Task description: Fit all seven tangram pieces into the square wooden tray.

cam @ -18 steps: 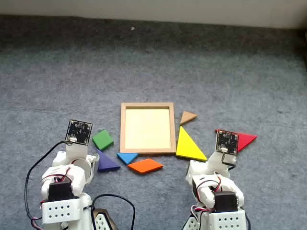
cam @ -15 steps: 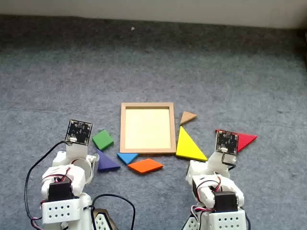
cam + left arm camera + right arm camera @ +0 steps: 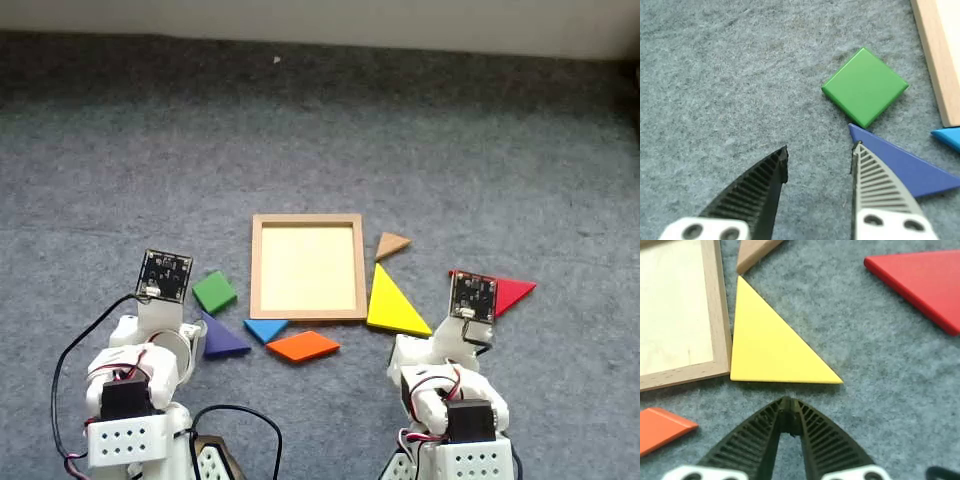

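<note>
The square wooden tray [image 3: 257, 268] lies mid-table with nothing in it. Around it lie a green square [image 3: 214, 291], a purple triangle [image 3: 222, 340], a small blue triangle [image 3: 265, 328], an orange parallelogram [image 3: 302, 346], a big yellow triangle [image 3: 394, 305], a tan triangle [image 3: 391, 244] and a red triangle [image 3: 512, 293]. My left gripper [image 3: 819, 155] is open over the carpet, one fingertip [image 3: 858, 150] at the purple triangle's [image 3: 905, 167] tip, just short of the green square [image 3: 865, 86]. My right gripper [image 3: 788, 402] is shut and empty, just off the yellow triangle's [image 3: 769, 347] near edge.
Both arm bases stand at the near edge, the left one [image 3: 130, 400] and the right one [image 3: 450, 400]. Grey carpet stretches bare beyond the tray toward the far wall. The tray's frame [image 3: 719, 315] borders the yellow triangle, and the red triangle [image 3: 925, 280] lies off to the side.
</note>
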